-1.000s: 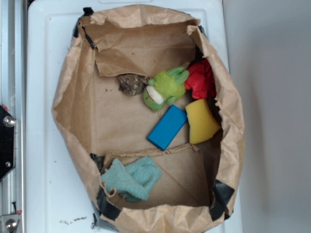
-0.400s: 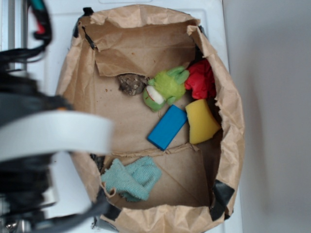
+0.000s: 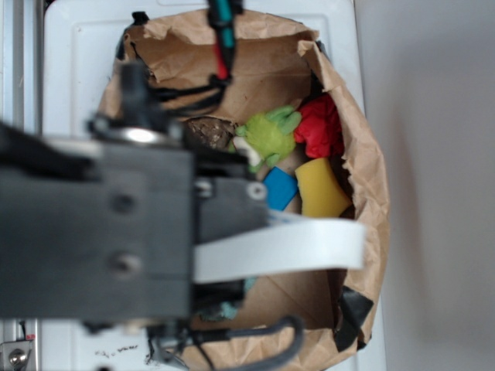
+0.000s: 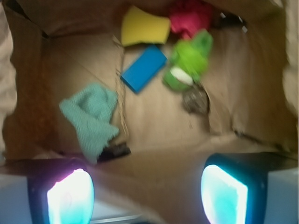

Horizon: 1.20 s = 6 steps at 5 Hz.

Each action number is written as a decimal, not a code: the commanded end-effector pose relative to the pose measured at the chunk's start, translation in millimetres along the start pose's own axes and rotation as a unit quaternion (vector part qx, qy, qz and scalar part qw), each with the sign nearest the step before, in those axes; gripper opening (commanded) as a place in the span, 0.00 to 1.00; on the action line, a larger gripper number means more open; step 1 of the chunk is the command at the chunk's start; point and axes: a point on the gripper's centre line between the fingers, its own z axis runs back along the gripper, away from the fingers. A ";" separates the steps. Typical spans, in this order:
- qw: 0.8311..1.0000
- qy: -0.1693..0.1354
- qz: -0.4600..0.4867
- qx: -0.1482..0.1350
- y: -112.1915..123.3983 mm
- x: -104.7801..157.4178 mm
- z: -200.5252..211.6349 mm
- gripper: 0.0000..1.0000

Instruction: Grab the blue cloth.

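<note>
A crumpled, fuzzy blue cloth (image 4: pixel 90 119) lies on the creased brown paper bag (image 4: pixel 154 126). Above it, the jaws stand apart, holding nothing. A hard blue block (image 4: pixel 143 68) sits nearby.

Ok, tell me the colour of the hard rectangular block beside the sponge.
Bright blue. The block shows best in the wrist view, just below the yellow sponge.

Blurred robot arm (image 3: pixel 116 232) over paper bag (image 3: pixel 363 193), blue cloth (image 3: pixel 227 311) seemingly mostly hidden
</note>
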 end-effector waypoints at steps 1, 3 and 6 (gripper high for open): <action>0.997 -0.015 -0.066 -0.035 20.3 28.7 -19.6 1.00; 0.994 0.003 -0.103 -0.030 5.6 43.2 -59.4 1.00; 0.975 0.006 -0.212 -0.066 -32.8 23.3 -70.9 1.00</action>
